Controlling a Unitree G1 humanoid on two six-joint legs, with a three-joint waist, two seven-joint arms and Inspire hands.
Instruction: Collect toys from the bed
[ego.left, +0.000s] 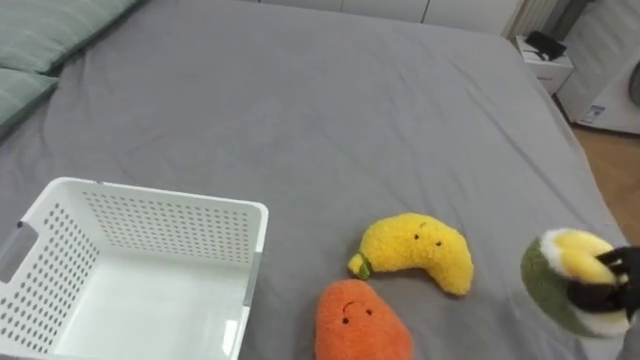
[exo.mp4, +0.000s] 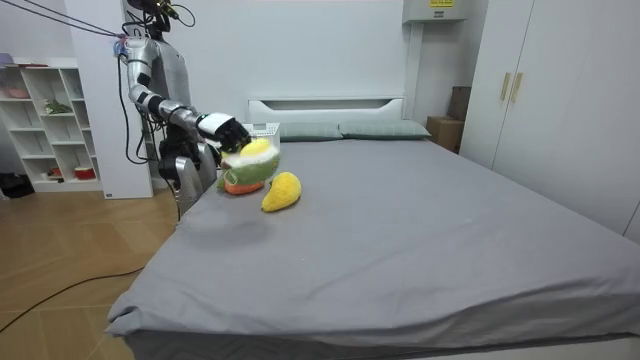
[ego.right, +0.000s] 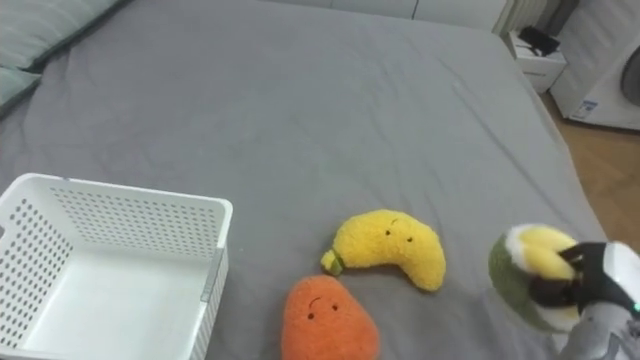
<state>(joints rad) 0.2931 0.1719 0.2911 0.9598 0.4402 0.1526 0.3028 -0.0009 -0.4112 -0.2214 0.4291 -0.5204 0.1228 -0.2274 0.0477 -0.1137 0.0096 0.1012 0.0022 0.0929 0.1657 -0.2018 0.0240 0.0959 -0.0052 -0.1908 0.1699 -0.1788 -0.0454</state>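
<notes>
Fingers (ego.left: 598, 294) of your right hand (ego.left: 620, 272) are curled round a green-and-yellow plush toy (ego.left: 545, 272), gripping it at 4 o'clock in the eye views, near the bed's (ego.left: 330, 110) right edge. In the room view the toy is raised off the grey sheet. A yellow banana plush (ego.left: 420, 250) lies at 5 o'clock, and an orange plush (ego.left: 355, 322) with a small face sits at 6 o'clock, just beside it. A white perforated basket (ego.left: 170, 195) rests on the bed at 8 o'clock with nothing in it, well apart from the held toy. Your robot stands at the bedside, near the green pillows (ego.left: 40, 40) at 10 o'clock.
</notes>
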